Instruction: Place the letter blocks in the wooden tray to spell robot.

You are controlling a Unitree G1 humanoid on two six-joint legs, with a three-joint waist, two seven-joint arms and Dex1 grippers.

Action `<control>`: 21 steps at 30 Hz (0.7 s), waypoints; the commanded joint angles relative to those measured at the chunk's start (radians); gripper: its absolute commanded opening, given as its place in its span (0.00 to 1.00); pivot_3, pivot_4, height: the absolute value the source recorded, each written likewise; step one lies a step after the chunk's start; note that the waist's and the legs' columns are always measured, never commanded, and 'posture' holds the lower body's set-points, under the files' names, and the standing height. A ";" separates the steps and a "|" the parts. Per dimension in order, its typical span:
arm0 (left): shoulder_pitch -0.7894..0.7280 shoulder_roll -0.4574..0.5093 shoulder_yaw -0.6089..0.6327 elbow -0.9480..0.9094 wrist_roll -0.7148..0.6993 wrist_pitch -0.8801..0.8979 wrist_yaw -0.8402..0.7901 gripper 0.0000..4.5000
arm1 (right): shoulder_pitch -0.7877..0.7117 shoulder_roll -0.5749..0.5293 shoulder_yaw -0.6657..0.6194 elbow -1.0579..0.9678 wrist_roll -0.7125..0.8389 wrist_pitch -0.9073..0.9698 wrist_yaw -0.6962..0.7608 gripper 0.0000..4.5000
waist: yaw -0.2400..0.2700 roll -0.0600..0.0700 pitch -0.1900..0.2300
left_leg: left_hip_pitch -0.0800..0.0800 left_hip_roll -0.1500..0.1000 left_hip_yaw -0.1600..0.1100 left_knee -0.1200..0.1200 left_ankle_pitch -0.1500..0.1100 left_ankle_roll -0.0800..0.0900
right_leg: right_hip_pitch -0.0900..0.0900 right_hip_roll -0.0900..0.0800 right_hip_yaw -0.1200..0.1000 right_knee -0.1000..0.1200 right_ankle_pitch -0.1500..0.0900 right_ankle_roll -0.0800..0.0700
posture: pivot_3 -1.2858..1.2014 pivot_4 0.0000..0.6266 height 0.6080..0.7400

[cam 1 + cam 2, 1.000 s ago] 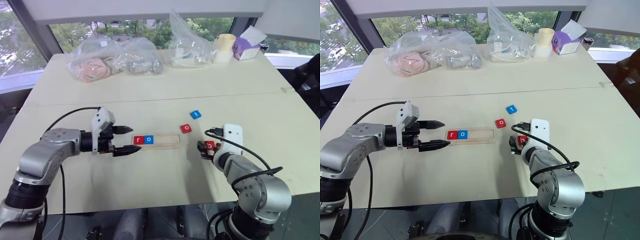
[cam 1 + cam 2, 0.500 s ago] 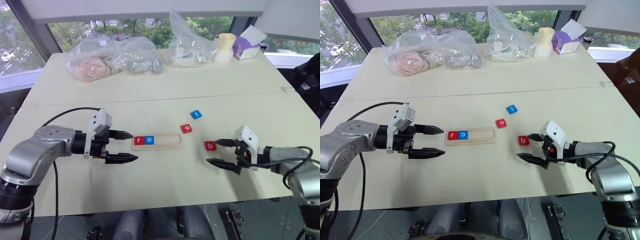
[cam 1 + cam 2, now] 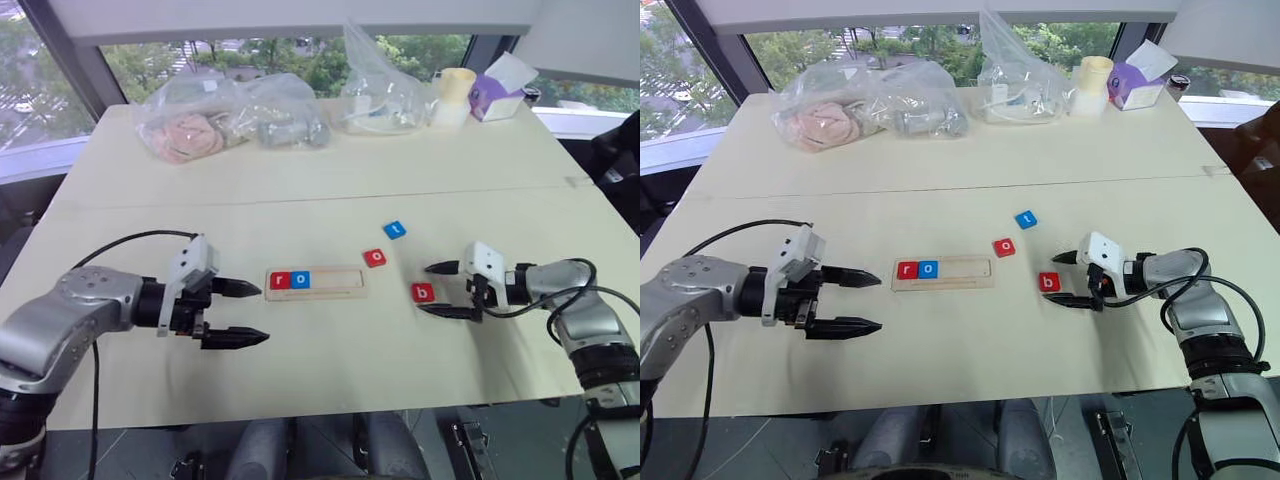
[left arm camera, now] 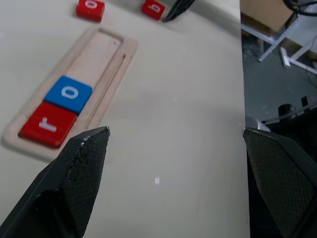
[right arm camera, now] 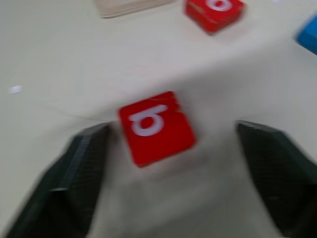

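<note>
The wooden tray [image 3: 340, 283] lies mid-table with a red r block [image 3: 278, 281] and a blue o block [image 3: 300, 280] at its left end. A red o block [image 3: 374, 257] and a blue t block [image 3: 394, 230] lie loose to its right. A red b block [image 3: 423, 292] lies flat on the table between the fingertips of my right gripper [image 3: 425, 289], which is open, one finger on each side of it. In the right wrist view the b block [image 5: 156, 126] shows between the fingers [image 5: 74, 173]. My left gripper [image 3: 261, 314] hangs open and empty left of the tray.
Clear plastic bags [image 3: 200, 125] [image 3: 378, 95], a pale roll [image 3: 450, 95] and a purple tissue box [image 3: 498, 92] line the table's far edge. A seam [image 3: 300, 200] crosses the tabletop. Cables trail from both wrists.
My right arm swung out to the right and rolled its gripper level, then brought its narrowing jaws around the b block. My left gripper drew back from the tray.
</note>
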 commanded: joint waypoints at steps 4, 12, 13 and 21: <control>0.025 0.030 0.056 -0.005 0.016 -0.035 0.008 1.00 | -0.005 0.002 0.015 -0.066 0.005 0.005 0.011 0.25 | 0.000 0.000 0.000 | 0.000 0.000 0.000 0.000 0.000 0.000 | 0.000 0.000 0.000 0.001 0.000 0.000 | 0.52 0.24 1.00; 0.038 0.054 0.093 0.059 0.040 -0.068 -0.001 1.00 | -0.202 0.146 0.116 -0.410 0.044 0.451 -0.141 0.25 | -0.003 0.001 0.001 | 0.000 0.001 0.000 0.000 0.000 -0.001 | -0.005 0.001 0.003 0.007 0.000 -0.001 | 0.52 0.24 1.00; 0.042 0.056 0.095 0.064 0.047 -0.074 0.000 1.00 | -0.226 0.168 0.146 -0.400 0.018 0.455 -0.158 0.25 | 0.002 0.001 0.001 | 0.000 0.001 -0.001 0.000 0.000 -0.001 | -0.005 0.001 0.002 0.007 0.000 -0.001 | 0.52 0.24 1.00; 0.059 0.037 0.095 0.067 0.059 -0.093 0.023 1.00 | -0.328 0.314 0.319 -0.315 -0.101 0.498 -0.240 0.25 | 0.007 0.001 0.000 | -0.003 -0.002 0.000 -0.001 0.001 -0.001 | -0.004 -0.001 0.002 0.001 0.001 0.000 | 0.52 0.24 1.00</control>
